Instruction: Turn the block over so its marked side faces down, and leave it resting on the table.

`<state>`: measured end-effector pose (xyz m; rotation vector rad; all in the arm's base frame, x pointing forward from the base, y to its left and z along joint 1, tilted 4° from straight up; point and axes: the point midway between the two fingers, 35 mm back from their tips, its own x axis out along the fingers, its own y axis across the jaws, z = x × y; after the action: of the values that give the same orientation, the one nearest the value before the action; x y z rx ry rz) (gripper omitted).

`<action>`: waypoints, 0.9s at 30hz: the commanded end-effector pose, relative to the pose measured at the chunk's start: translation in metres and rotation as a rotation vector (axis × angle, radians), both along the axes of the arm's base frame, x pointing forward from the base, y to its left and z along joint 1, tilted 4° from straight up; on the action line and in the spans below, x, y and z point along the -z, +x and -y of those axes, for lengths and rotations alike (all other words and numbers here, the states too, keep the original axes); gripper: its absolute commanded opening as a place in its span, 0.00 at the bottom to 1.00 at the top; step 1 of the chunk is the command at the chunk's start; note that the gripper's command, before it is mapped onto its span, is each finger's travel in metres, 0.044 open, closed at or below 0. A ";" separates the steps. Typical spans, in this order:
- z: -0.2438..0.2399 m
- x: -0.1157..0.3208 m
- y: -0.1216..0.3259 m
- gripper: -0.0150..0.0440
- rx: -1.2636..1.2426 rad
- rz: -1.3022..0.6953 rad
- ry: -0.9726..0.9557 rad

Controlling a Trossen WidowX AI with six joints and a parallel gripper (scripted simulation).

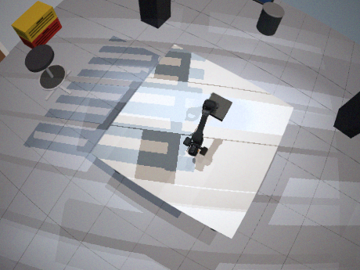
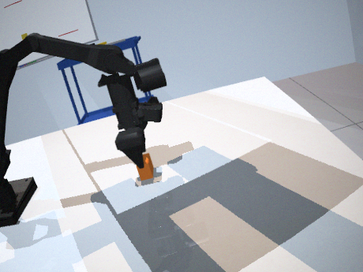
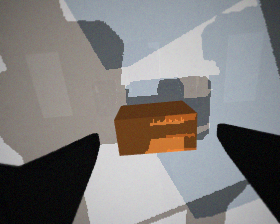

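At the left of the exterior view, the black arm (image 1: 201,124) (image 2: 67,53) rises beside its dark base plate (image 1: 223,107) (image 2: 29,187). Behind it are a whiteboard (image 2: 47,5) and, further right, a blue cart (image 2: 68,63). The arm reaches rightward and bends down to its gripper (image 1: 196,148) (image 2: 143,165) (image 3: 158,131), which is open and has nothing gripped, its fingers pointing down at a slight tilt.

The orange block (image 2: 147,172) (image 3: 157,137) is at the fingertips, on the white table (image 1: 235,158) (image 2: 316,139) (image 3: 110,175). In the exterior view one finger overlaps the block's upper left part. In the wrist view, from left to right, come one finger, a small gap, the block, a somewhat wider gap and the other finger. The top view hides the block. Which side is marked cannot be told.
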<state>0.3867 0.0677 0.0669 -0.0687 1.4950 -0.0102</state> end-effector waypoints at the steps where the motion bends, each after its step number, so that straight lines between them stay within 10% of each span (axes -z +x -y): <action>1: 0.000 0.007 0.000 1.00 -0.003 -0.001 0.005; 8: 0.000 0.016 0.001 1.00 -0.003 -0.001 0.005; 14: 0.000 0.016 0.001 0.73 -0.003 -0.001 0.005; 27: 0.000 0.016 0.001 0.59 -0.003 -0.001 0.005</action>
<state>0.3869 0.0673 0.0508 -0.0666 1.4976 -0.0074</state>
